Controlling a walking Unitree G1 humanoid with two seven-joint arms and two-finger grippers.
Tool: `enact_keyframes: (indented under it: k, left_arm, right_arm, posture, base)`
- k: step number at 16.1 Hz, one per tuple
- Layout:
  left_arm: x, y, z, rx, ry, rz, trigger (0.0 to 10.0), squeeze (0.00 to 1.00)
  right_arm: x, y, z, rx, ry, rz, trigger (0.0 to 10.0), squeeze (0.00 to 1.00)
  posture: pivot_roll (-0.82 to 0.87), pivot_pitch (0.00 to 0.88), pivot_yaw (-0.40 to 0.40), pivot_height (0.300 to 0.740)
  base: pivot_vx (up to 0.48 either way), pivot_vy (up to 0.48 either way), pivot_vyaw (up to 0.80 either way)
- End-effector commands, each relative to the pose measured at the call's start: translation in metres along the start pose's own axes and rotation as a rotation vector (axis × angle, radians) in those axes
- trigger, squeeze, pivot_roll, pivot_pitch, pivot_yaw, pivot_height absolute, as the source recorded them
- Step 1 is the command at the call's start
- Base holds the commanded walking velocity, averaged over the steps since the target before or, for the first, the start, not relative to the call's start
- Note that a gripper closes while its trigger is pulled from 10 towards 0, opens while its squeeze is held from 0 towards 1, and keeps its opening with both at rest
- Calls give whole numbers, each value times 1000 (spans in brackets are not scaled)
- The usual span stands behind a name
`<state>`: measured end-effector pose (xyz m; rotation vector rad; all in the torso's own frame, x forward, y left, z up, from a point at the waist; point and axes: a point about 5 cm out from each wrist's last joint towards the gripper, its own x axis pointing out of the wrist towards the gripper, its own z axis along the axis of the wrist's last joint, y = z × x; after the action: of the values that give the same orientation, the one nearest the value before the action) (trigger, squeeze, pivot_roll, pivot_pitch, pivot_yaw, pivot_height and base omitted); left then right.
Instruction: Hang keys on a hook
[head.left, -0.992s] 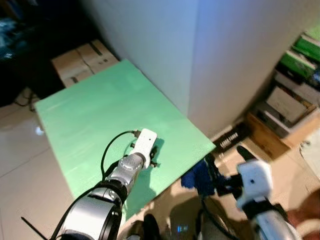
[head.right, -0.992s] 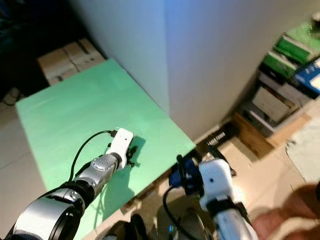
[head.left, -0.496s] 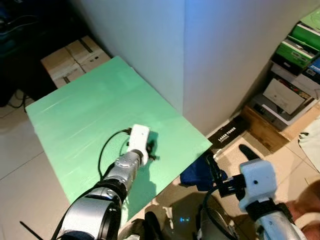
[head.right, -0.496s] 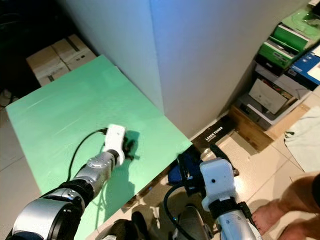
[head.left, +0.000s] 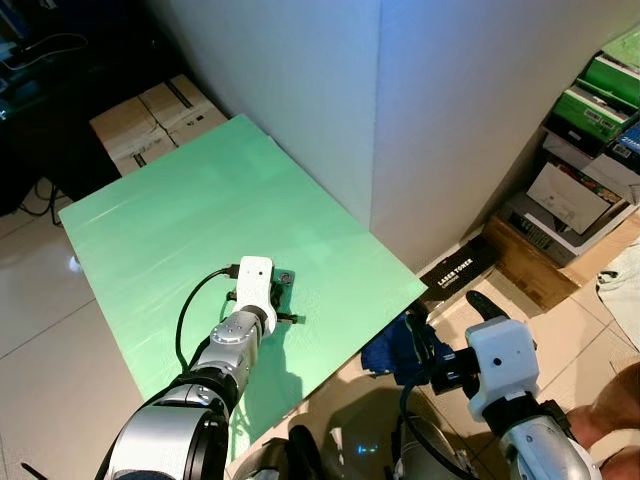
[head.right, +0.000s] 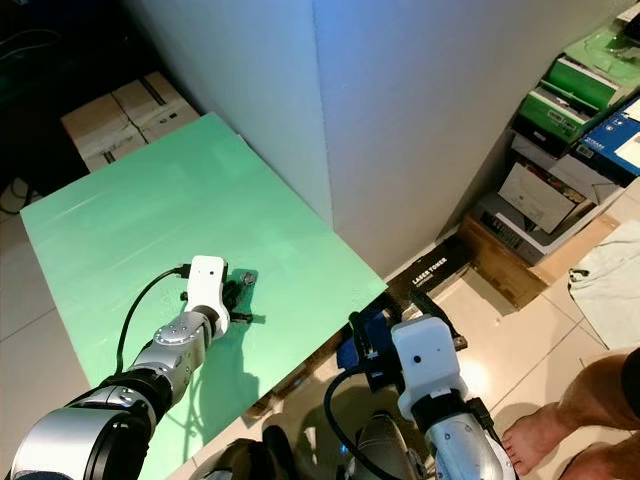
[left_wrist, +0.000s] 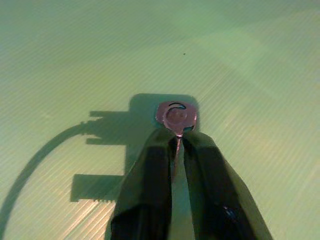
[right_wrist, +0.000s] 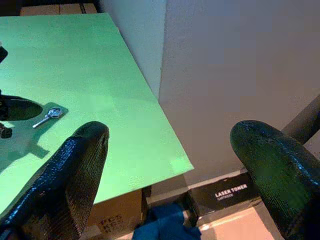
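L gripper (left_wrist: 176, 150) fingers above key (left_wrist: 176, 118), mid green counter (head.left: 170, 210), open surface all round. R gripper (right_wrist: 175, 165) fingers wide apart off counter edge. Wall (head.left: 450, 110) adjacent; boxes (head.left: 150, 110) behind.

Counter (head.left: 180, 220): mint green, finely ribbed; key (left_wrist: 176, 117): silver metal; left gripper (left_wrist: 176, 145) fingers (left_wrist: 150, 175): glossy black; right gripper (right_wrist: 175, 165) fingers (right_wrist: 70, 170): black, pebbled; wall (head.left: 480, 110): pale grey; cardboard boxes (head.left: 150, 115): tan; toner box (head.left: 458, 272): black, white lettering; floor tiles (head.left: 40, 330): cream; cloth (head.left: 395, 350): blue.
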<state>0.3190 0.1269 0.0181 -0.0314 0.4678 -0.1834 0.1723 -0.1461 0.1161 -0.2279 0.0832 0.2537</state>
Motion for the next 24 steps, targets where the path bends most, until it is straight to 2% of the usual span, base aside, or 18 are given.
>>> enact_keyframes:
  k: [1, 2, 3, 4, 5, 6, 15, 16, 20, 21, 23, 24]
  left_arm:
    - [-1, 2, -5, 9, 21, 17, 0, 0]
    - [0, -3, -4, 16, 21, -5, 1529, 0]
    - [0, -3, -4, 19, 20, -4, 2275, 0]
    - [0, -3, -5, 69, 37, 24, 10000, 0]
    - [0, -2, -4, 85, 32, 38, 10000, 0]
    - [0, -3, -4, 83, 30, 30, 10000, 1000]
    - [2, -11, -4, 91, 43, 12, 10000, 1000]
    - [2, -15, -4, 74, 49, -3, 10000, 0]
    - [3, -29, -7, 57, 57, -26, 10000, 0]
    - [4, -35, -7, 14, 56, -32, 10000, 0]
    - [4, -42, -8, -16, 56, -39, 10000, 0]
    - [4, -43, -6, -2, 38, -35, 10000, 0]
  right_arm:
    - [0, 3, -3, 2, 8, 22, 10000, 0]
    - [0, 3, -4, 0, 9, 22, 10000, 0]
    - [0, 3, -4, 1, 8, 22, 10000, 0]
    - [0, 3, -4, 1, 9, 21, 10000, 0]
    - [1, 3, -5, -1, 8, 20, 10000, 0]
    - [1, 2, -5, -3, 4, 19, 10000, 0]
    - [0, 5, -5, -8, -1, 24, 10000, 0]
    - [0, 7, -3, -18, -12, 30, 10000, 0]
    - [-1, 8, 0, -26, -25, 36, 10000, 0]
    - [-3, 9, 0, -31, -27, 39, 10000, 0]
    - [-6, 9, 0, -36, -23, 34, 10000, 0]
    - [-7, 9, 1, -41, -25, 27, 10000, 0]
  posture:
    - [-399, 158, 157, 740]
    - [-398, 158, 159, 740]
    - [-398, 158, 159, 740]
    - [-398, 160, 162, 740]
    - [-396, 159, 163, 740]
    - [-397, 161, 165, 740]
    - [-401, 171, 170, 740]
    - [-400, 175, 171, 740]
    - [-411, 185, 171, 740]
    - [-423, 194, 171, 740]
    - [-436, 200, 173, 740]
    - [-435, 196, 175, 740]
  base:
    - [0, 0, 0]
    - [0, 0, 0]
    - [0, 0, 0]
    - [0, 0, 0]
    - [0, 0, 0]
    - [0, 0, 0]
    - [0, 0, 0]
    - [0, 0, 0]
    - [0, 0, 0]
    - [0, 0, 0]
    - [0, 0, 0]
    - [0, 0, 0]
